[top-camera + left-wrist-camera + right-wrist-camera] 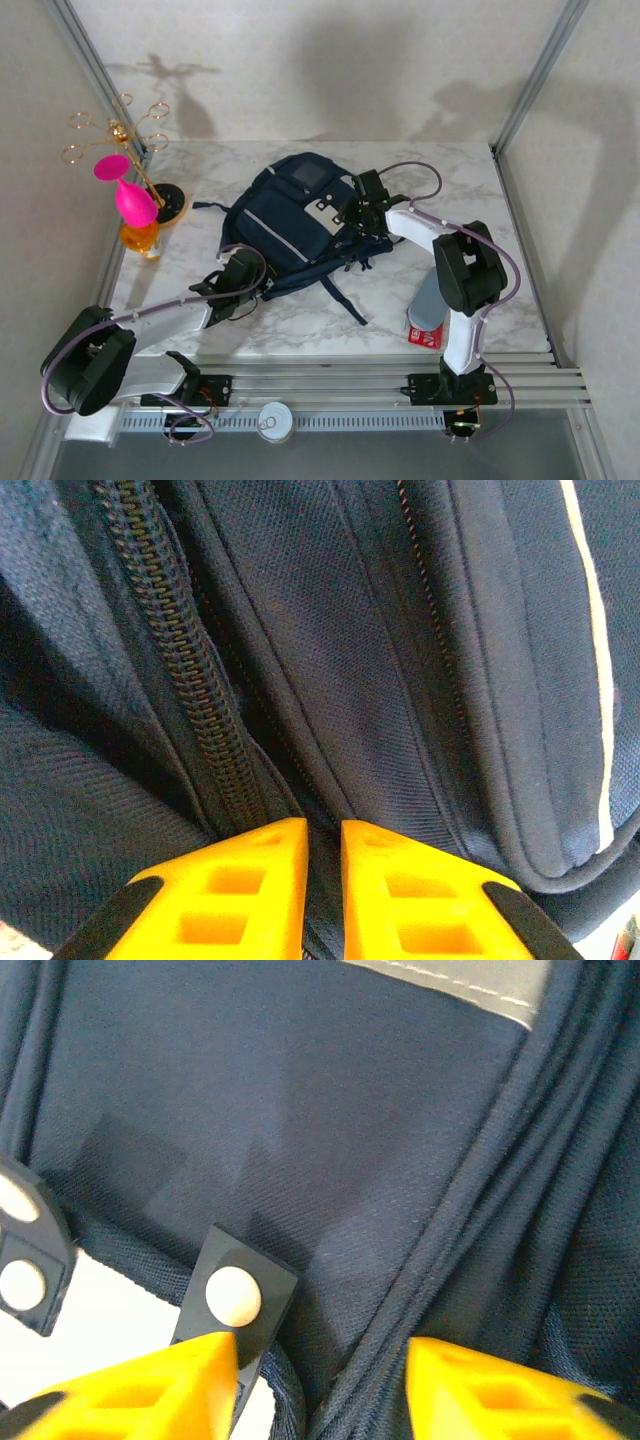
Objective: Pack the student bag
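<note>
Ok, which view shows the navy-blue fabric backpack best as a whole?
Top external: the whole navy-blue fabric backpack lies on the marble table, straps included. The left wrist view gives its zipper and light stripe up close; the right wrist view, a fabric panel with a grey patch.

The bag [290,225] is navy woven cloth, matt and coarse-grained, and its zip [180,680] is a dull dark coil. The fingers [240,900] look like smooth yellow plastic. The table [300,325] is marble-patterned and faintly glossy. The stand [120,130] is shiny gold wire.
</note>
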You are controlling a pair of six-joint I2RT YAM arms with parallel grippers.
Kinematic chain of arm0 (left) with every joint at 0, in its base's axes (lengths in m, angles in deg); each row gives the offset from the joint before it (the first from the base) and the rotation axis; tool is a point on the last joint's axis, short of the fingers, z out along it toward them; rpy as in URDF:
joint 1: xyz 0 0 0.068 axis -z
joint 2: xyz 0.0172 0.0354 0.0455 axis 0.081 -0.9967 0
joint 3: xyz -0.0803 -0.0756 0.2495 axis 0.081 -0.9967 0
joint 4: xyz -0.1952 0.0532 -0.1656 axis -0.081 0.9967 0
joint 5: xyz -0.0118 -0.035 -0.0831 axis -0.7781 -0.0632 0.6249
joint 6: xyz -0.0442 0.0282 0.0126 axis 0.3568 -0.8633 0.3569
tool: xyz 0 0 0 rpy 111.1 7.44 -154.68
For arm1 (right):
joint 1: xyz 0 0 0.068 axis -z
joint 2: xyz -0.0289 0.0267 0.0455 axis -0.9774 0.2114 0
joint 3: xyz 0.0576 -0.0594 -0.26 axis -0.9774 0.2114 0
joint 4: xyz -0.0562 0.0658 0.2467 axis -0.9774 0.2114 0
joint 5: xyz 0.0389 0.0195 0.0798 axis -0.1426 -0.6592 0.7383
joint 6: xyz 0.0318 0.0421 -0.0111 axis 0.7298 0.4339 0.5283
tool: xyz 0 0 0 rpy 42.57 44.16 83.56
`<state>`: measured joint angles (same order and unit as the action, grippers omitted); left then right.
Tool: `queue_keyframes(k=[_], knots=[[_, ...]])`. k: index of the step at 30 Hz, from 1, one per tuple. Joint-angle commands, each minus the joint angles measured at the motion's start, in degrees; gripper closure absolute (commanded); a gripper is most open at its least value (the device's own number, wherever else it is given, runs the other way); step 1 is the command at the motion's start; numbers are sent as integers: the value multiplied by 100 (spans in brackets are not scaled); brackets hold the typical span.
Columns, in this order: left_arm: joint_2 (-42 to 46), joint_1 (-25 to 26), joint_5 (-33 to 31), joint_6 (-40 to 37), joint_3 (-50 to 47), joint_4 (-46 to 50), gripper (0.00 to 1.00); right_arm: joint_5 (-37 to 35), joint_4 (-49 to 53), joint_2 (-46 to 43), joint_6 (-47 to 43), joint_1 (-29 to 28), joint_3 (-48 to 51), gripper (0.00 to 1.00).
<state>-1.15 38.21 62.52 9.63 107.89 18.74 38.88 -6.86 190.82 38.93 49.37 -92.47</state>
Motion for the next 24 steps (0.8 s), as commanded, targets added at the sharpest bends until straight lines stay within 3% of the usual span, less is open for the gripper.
queue_keyframes(k=[1,4,8,14,17,24], knots=[[-238,31,-186,-62,-286,534,84,248,-315,245,224,38,-219,59],[-488,2,-158,-156,-158,504,87,369,-503,52,327,40,-100,60],[-639,10,-191,-254,51,579,89,371,-433,-407,575,-83,241,46],[-665,19,-202,-268,144,536,88,-430,-47,-710,716,-500,575,42],[-659,28,-220,-225,143,546,88,-24,-289,-504,965,-521,735,44],[-638,27,-281,-254,136,565,87,-10,-226,254,926,-414,108,51]])
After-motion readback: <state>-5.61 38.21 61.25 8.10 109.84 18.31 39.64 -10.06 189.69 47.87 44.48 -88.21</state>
